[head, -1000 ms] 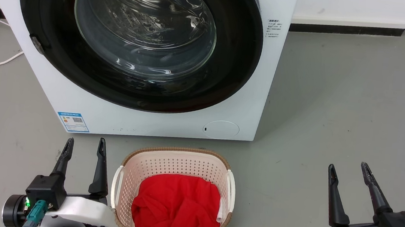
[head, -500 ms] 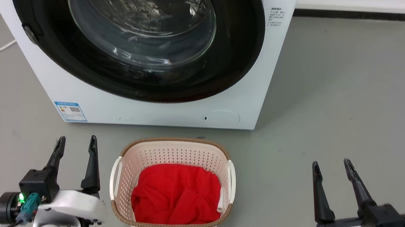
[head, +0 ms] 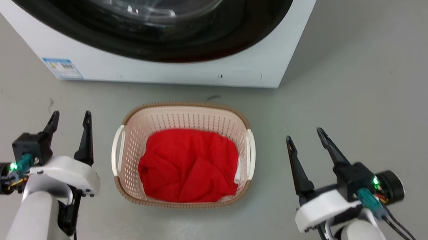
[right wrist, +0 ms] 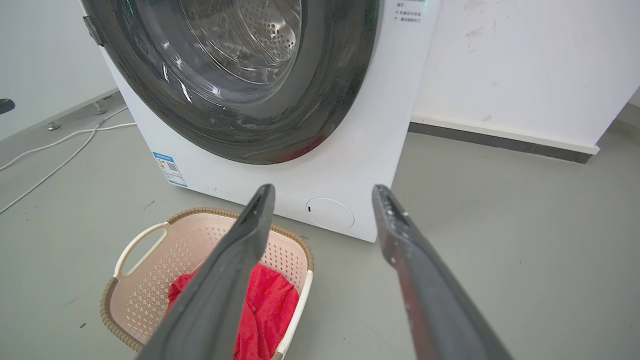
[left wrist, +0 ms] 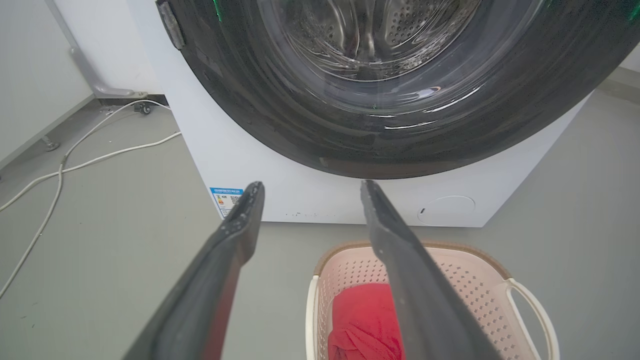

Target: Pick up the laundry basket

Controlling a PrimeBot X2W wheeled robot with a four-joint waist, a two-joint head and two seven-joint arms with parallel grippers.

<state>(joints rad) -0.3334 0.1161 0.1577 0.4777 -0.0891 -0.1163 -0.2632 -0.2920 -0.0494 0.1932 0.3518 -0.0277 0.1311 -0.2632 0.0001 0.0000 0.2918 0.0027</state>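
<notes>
**Head camera tipped down; right gripper brought nearer the basket**

Since a second ago the head camera is seen to have tilted downward, so less of the washing machine [head: 143,71] is framed. Set against the laundry basket [head: 182,120], the right gripper [head: 304,134] is found closer to its side than before, and more of both pale forearms is shown.

The laundry basket is placed on the grey floor [head: 360,91] between the two grippers, just in front of the washing machine's white front panel. It is filled with a crumpled red cloth [head: 187,165].

The left gripper [head: 71,113] is held with its two dark fingers spread apart and nothing between them. The basket's left handle [head: 116,149] is found just to this gripper's right, not touched. In the left wrist view the basket is seen low and to the right of the fingers [left wrist: 235,235], partly covered by the right-hand one, with the machine's round glass door [left wrist: 380,45] straight ahead and white cables [left wrist: 75,160] off to the left.

The right gripper is likewise parted wide and empty. The basket's right handle [head: 251,155] lies to its left, near but apart. In the right wrist view the basket is seen below and left of the fingers [right wrist: 250,235], with a blue label [right wrist: 170,169] on the machine beyond it.
</notes>
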